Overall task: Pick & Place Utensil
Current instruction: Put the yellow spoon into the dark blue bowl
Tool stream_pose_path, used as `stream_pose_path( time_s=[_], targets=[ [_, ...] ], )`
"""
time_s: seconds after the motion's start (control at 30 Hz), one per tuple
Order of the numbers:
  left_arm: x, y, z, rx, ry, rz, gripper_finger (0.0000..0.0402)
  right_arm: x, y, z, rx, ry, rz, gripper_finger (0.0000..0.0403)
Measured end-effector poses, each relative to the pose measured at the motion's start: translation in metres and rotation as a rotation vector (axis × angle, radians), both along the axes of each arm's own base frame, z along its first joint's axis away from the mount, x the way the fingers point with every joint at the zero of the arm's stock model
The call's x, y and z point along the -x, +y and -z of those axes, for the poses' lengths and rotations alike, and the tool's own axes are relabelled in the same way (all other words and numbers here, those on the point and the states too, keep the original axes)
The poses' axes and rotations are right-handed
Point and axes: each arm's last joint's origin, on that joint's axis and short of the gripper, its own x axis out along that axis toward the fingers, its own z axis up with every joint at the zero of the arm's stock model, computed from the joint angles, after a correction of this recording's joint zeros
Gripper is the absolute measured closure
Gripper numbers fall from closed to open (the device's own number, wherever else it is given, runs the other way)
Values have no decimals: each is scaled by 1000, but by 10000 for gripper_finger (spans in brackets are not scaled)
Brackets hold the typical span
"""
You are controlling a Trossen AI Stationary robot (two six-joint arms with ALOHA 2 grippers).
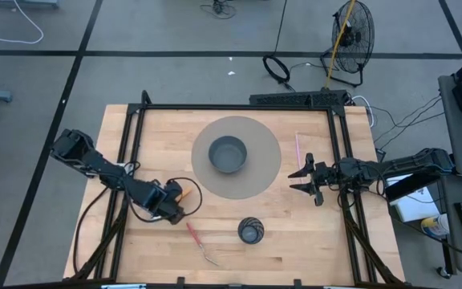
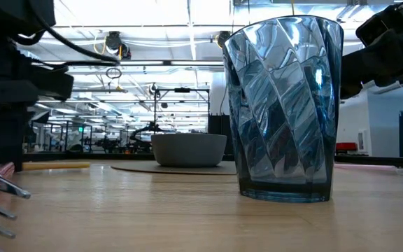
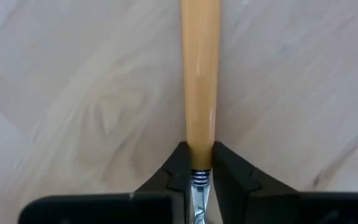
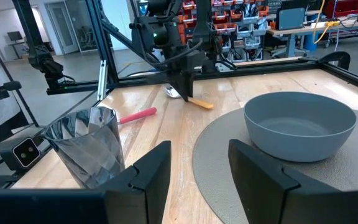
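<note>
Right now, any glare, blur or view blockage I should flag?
Low view: the glass tumbler looms close and hides the table behind; ceiling lights glare. Left wrist view: sheen streak down the orange handle. Right wrist view: own fingers blurred.

A robotics lab: concrete floor [image 1: 175,76], floor fan [image 1: 351,36], and equipment racks [image 4: 253,18] behind the table.

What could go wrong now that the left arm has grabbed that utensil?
The left tool pinches the orange-handled utensil at the neck, where handle meets metal, so it may pivot or slip when lifted. Carrying it toward the grey bowl, it could catch the red-handled fork or tip the glass tumbler nearby.
</note>
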Motion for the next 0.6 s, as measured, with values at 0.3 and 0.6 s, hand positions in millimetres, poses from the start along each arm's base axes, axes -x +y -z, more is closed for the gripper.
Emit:
stream_pose_path(
  time_s=[0.3,0.6],
  targets=[
    [-1,1,-1,-49,-40,-35,361,0,0,0,0,0,0,248],
    [-10,-1,-7,-80,-185,-12,361,0,0,-1,-1,-8,0,248]
  ],
)
